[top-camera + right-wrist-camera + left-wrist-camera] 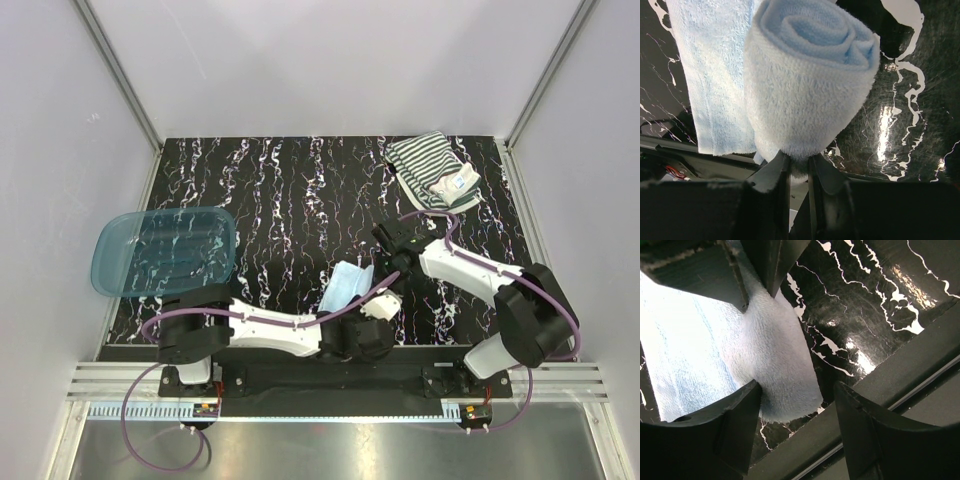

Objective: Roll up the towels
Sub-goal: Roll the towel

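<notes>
**Blue towel part-rolled, pinched in the right claw**

I see the light blue towel (348, 285) on the black marbled table (280, 200), close to the near edge and about midway between the ends of my two arms. One part of it is wound into a thick roll. The rest lies flat beside the roll.

On the right wrist camera the roll fills the view just ahead of the right claw (799, 162). Its spiral end faces up and toward the lens. The right claw's fingers are pressed close together, with the lower edge of the roll pinched between them. The flat part of the towel runs along the left side of the roll in that view.

The left claw (797, 390) stands spread. A loose end of the blue towel reaches in between its fingers. The cloth touches the finger (737, 432) on the left of that view and stays apart from the other one, with bare table between them. The dark shapes over the cloth at the top of that view are the right claw's fingers.

The striped towel (430, 170) lies bunched at the far right corner of the table, well apart from both claws. A blue plastic tub (165, 250) sits at the table's left edge.
</notes>
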Tool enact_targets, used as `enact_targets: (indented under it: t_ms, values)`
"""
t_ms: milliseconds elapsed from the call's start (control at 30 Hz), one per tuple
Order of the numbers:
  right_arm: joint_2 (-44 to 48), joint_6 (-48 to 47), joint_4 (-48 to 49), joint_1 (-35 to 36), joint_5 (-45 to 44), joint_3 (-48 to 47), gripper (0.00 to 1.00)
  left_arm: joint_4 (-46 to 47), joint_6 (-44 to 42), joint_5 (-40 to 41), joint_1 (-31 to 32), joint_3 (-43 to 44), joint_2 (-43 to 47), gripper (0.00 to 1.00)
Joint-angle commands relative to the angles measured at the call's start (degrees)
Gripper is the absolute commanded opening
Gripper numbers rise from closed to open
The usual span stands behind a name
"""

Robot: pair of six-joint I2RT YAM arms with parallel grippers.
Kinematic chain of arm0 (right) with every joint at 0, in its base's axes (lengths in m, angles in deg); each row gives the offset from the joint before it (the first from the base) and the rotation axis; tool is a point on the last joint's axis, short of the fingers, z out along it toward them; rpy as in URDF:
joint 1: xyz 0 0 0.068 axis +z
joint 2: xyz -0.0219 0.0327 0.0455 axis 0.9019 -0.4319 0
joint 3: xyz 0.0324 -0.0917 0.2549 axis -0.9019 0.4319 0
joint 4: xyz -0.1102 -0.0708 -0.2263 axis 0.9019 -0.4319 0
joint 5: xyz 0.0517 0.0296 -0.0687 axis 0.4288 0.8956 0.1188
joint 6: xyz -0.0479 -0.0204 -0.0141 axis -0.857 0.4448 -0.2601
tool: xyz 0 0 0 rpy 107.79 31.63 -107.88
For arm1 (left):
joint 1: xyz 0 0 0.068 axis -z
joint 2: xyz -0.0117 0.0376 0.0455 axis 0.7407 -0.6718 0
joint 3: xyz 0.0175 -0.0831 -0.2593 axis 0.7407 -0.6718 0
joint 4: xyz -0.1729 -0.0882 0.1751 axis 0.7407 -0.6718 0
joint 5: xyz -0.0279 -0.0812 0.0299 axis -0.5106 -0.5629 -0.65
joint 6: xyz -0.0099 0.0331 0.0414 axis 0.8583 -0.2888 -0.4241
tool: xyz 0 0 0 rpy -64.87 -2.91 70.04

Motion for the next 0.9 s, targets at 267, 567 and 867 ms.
enact_targets:
  t_ms: [267, 567, 867]
  values:
    - [1.07, -2.17, -2.78, 0.75, 2.0, -3.27, 0.23, 5.33, 3.42, -5.54, -4.82, -5.15, -0.21, 0.27]
    - [4.84, -3.92, -9.81, -0.65, -5.72, -7.14, 0.84, 8.49, 3.07, -10.27, -6.05, -7.78, 2.59, 0.17]
    - [18.89, -3.14, -5.35, -6.19, -7.41, -5.31, 0.89, 20.7, 6.32, -27.13, -15.01, -18.94, 12.97, 0.15]
